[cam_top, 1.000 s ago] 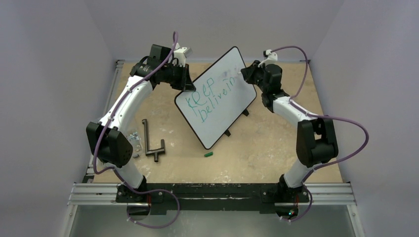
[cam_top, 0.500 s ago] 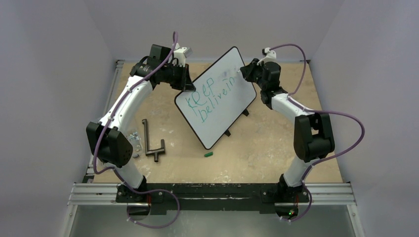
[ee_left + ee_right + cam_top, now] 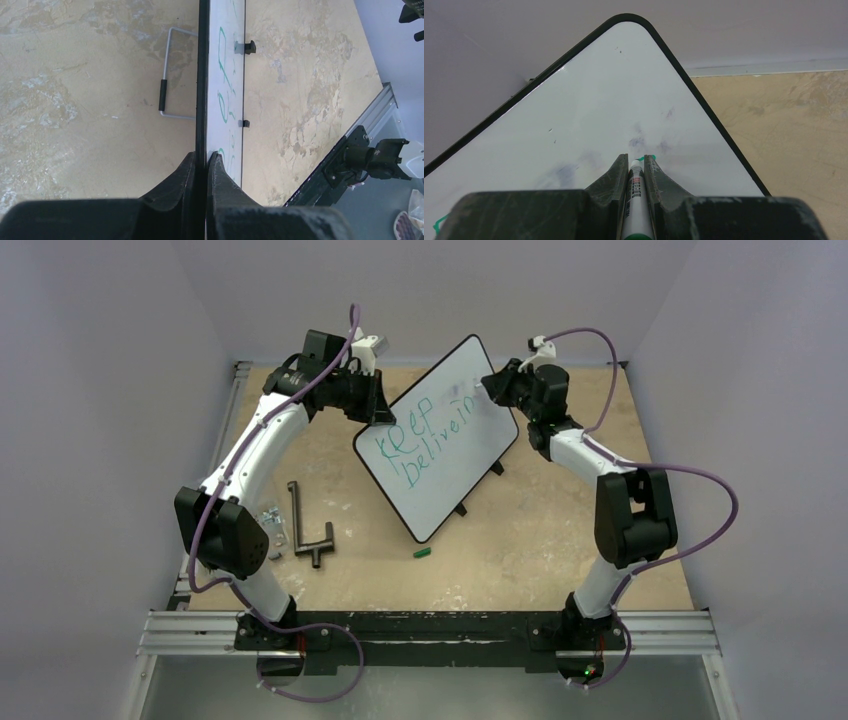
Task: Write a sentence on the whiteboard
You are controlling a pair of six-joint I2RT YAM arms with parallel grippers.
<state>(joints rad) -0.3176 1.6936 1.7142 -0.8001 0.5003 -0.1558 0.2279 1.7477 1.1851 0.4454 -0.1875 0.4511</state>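
Observation:
The whiteboard [image 3: 441, 496] stands tilted at the table's middle, black-framed. Green lettering, the sentence [image 3: 428, 437], runs in two lines reading roughly "Keep" and "believin". My left gripper [image 3: 384, 413] is shut on the board's upper left edge; in the left wrist view its fingers [image 3: 201, 158] clamp the black frame [image 3: 202, 75] edge-on, lettering [image 3: 223, 95] beside it. My right gripper [image 3: 488, 390] is shut on a white marker [image 3: 635, 196] with its green tip against the whiteboard [image 3: 604, 105] at the end of the second line. The right gripper [image 3: 636, 159] points toward the board's top corner.
A green marker cap [image 3: 422, 553] lies in front of the board. A black T-shaped metal tool [image 3: 306, 526] and small shiny bits [image 3: 270, 521] lie at the left. A wire stand [image 3: 170, 75] shows behind the board. A metal rail [image 3: 430, 632] runs along the near edge.
The right arm has shifted a little to the left, carrying the marker tip along the board's right side. The left arm and the board have not moved.

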